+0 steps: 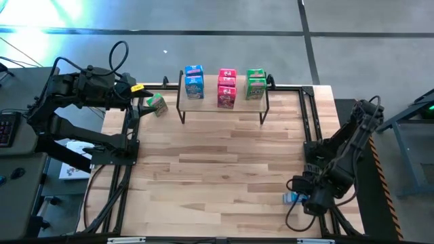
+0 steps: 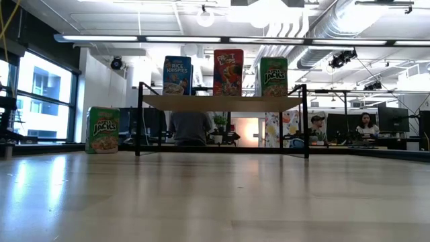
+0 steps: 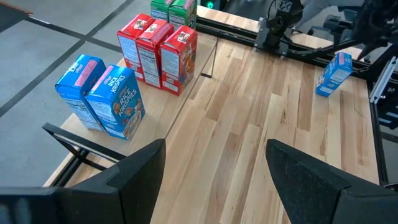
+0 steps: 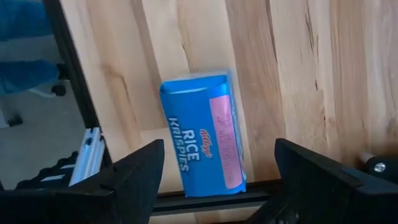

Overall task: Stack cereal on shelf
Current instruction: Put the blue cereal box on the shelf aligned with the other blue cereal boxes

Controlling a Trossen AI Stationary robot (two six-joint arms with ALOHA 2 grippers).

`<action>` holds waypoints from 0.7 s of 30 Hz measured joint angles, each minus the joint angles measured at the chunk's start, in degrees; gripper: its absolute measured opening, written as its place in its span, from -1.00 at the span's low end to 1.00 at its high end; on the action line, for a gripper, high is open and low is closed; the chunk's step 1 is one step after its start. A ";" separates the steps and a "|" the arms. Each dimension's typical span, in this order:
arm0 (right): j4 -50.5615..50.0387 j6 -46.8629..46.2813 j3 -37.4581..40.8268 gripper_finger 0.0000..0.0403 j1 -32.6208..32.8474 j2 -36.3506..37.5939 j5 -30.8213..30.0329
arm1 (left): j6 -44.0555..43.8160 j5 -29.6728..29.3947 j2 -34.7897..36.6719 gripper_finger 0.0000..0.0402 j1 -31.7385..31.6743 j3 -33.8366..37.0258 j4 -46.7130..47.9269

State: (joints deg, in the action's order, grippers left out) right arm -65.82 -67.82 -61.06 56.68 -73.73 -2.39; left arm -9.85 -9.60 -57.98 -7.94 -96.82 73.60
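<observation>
My right gripper [image 4: 214, 171] gapes wide over a glossy blue cardboard cereal box [image 4: 204, 134] standing on the pale plank desk [image 1: 224, 169]. Farther off, the left gripper [image 3: 214, 171], spread empty, faces the light-wood shelf [image 1: 222, 102].

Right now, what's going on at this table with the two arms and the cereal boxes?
The shelf holds blue, red and green cereal boxes. The right gripper, open, hovers over a blue Rice Krispies box near the table's right edge. The left gripper, open and empty, waits at the left end of the shelf, near a green box standing on the table.
</observation>
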 joint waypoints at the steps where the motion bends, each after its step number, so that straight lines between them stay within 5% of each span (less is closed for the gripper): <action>1: 0.48 -0.53 0.72 0.48 0.20 0.00 0.04 | 0.00 0.01 0.02 0.34 -0.01 0.00 0.00; 14: 5.61 -2.31 6.97 0.47 0.44 -0.21 2.60 | 0.00 0.00 0.02 0.34 0.00 0.00 0.00; 21: 6.19 -3.59 7.76 0.19 -0.02 -0.26 2.98 | 0.00 0.01 0.02 0.34 -0.02 0.00 0.00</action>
State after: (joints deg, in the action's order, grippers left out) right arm -59.63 -71.42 -53.30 56.66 -74.00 0.59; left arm -9.85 -9.58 -57.95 -7.97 -96.82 73.60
